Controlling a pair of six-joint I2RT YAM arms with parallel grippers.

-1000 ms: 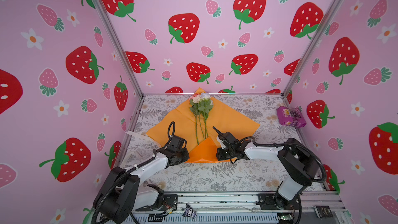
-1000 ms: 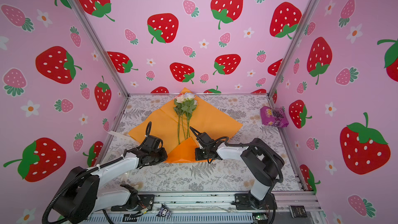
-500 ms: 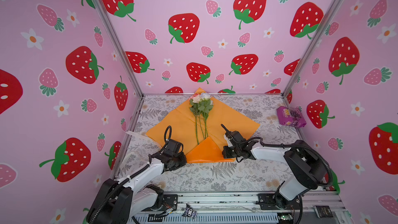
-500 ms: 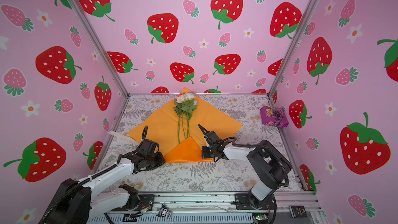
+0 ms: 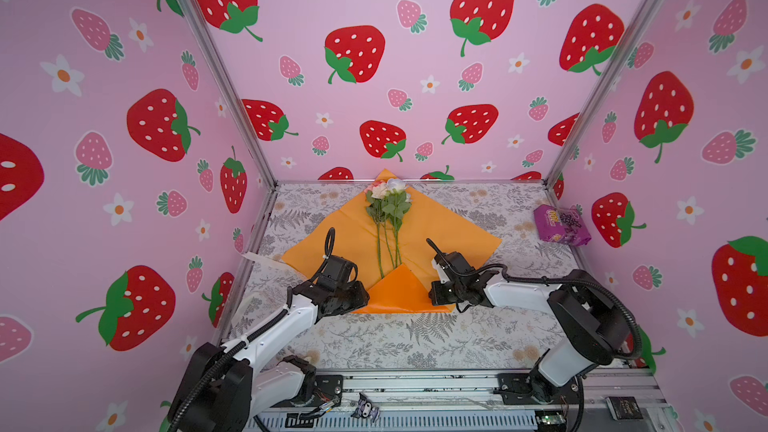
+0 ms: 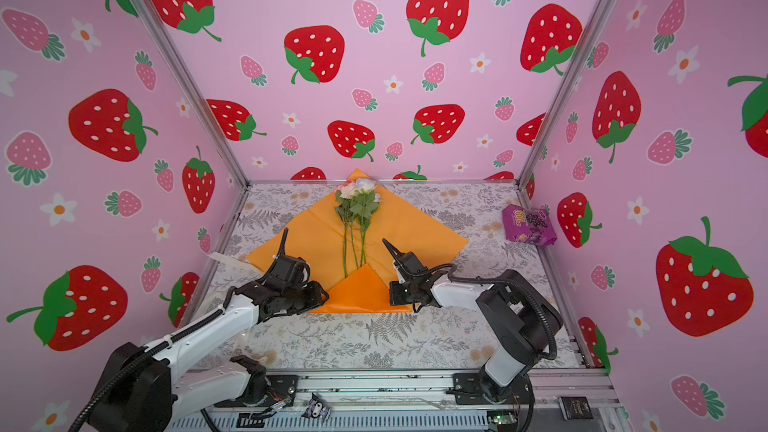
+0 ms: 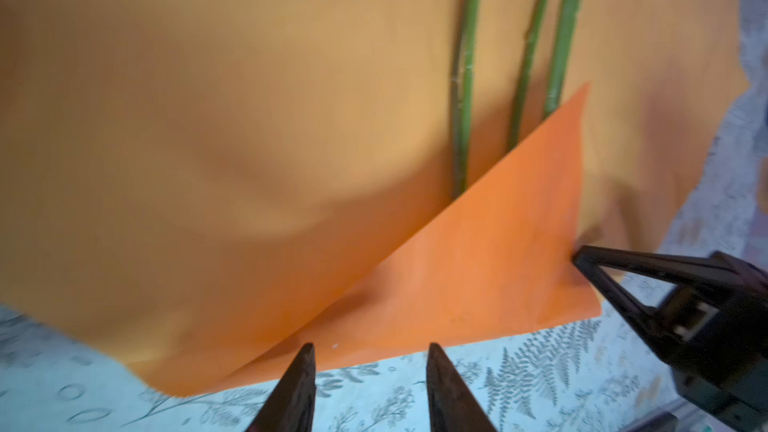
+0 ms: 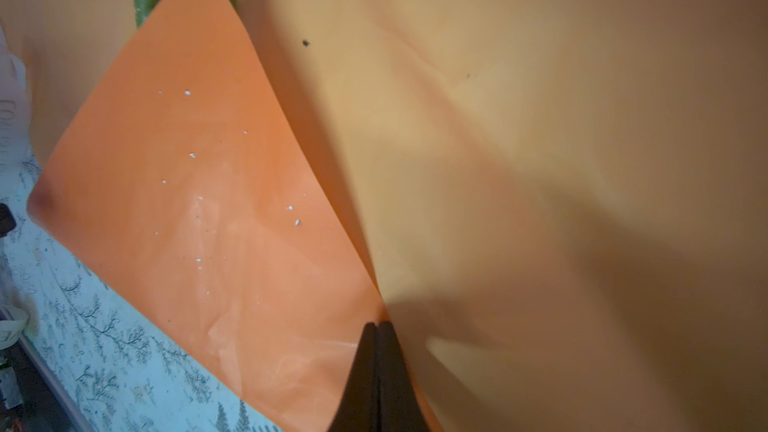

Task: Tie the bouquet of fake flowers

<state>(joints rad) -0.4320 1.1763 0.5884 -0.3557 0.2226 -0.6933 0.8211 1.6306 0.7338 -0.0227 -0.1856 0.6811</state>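
Flap [image 7: 478,263] lying on the wrapping paper [image 5: 449,226], just ahead of the left gripper [image 7: 370,347], its near edge sitting at the parted jaws. Stems [image 7: 463,97] running farther ahead, ends tucking under the flap. Right gripper [image 7: 575,259], jaws together, touching the flap's opposite edge. Snack packet [image 5: 561,226] lying on the table [image 5: 415,338], well apart, ahead and to the right of the right jaws.

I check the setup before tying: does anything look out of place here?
Yes: a purple snack packet lies at the far right, apart from the orange wrapping paper and flowers; it is no part of a bouquet.
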